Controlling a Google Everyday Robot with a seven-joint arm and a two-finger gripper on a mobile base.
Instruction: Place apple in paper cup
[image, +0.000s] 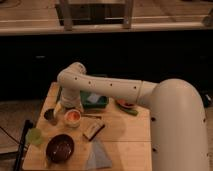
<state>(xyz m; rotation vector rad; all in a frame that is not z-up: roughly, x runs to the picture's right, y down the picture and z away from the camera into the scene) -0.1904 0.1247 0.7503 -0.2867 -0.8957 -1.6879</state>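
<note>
Already we see the apple (73, 116) sitting inside the paper cup (72, 118), as an orange-red patch filling the white rim, left of centre in the frame on the wooden desk (120, 140).

Going from the left edge, we find the pale green cup (34, 135) low at the desk's left border. Beside it sits the dark bowl (60, 148), and above that the small grey metal cup (50, 116), just beside the paper cup. We judge this crowding the main hazard: a sideways move of the arm could knock the metal cup or tip the light paper cup and roll the fruit out.

Our end effector (68, 106) hangs directly above and behind the paper cup's rim, where the arm's wrist comes down; it has let go. If it is close to the rim, a careless retreat could catch the cup wall and drag it.

Right of the cup lies a brown slab-like item (93, 130), with a grey cloth (98, 156) below it near the bottom edge. Behind these the green tray (97, 102) sits under the arm (115, 89). A low swing of the forearm could brush the tray.

Farther right, the flat red-and-green item (125, 106) lies near the robot's large white body (177, 130), well apart from the cup and, we think, at little risk.
</note>
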